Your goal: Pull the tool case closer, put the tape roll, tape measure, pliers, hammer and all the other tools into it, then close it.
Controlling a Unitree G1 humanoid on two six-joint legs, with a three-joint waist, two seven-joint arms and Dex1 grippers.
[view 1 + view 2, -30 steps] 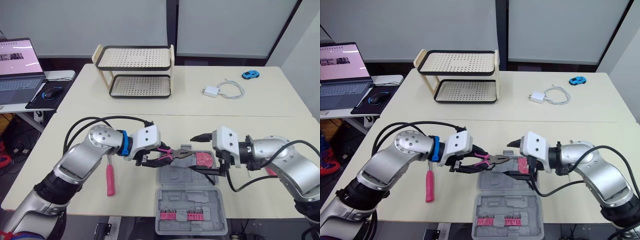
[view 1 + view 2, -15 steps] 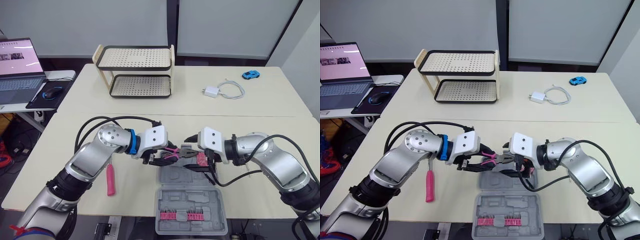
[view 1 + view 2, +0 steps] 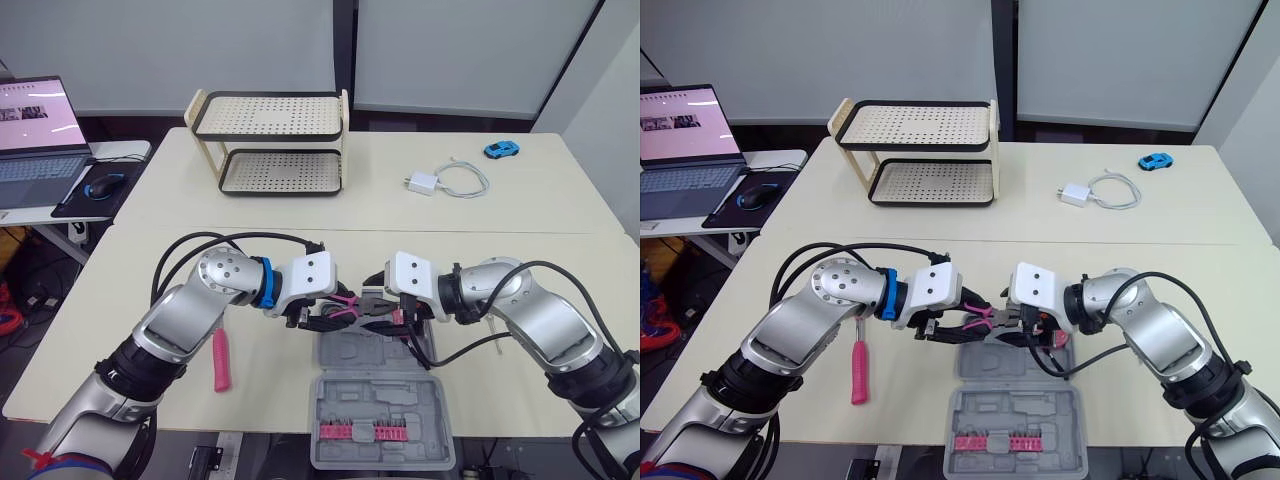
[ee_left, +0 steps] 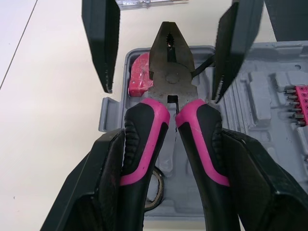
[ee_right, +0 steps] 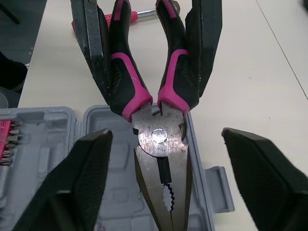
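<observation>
1. Pink-and-black-handled steel pliers [image 3: 362,308] hang in the air over the far half of the open grey plastic tool case [image 3: 400,400]. The case lies on the pale counter [image 3: 520,250], close in front of the robot.
2. The left gripper [image 3: 322,316] has its jaws closed on the two handles and carries the pliers' whole weight.
3. The pliers' long axis runs across the robot. The handles are toward its left, and the serrated nose points toward its right.
4. The right gripper [image 3: 388,312] faces the nose from the opposite side, with its jaws spread wide. One jaw stands on each side of the steel head, and the wrist views show a gap on both sides, so neither touches.
5. The head therefore lies straight between the right gripper's jaws and in line with them. By my judgement a plain closing would seize it, which suggests a handover. The case tray is directly beneath either way.
6. One second ago the right gripper stood well apart, to the right of the nose, and the left gripper was further to the left. Both have since moved inward.
7. Half a second ago the right gripper's jaws were just reaching the nose. Now they straddle the head. The case has not shifted.
8. A pink-handled hammer [image 3: 220,360] lies on the counter to the left of the case, still outside it.
</observation>
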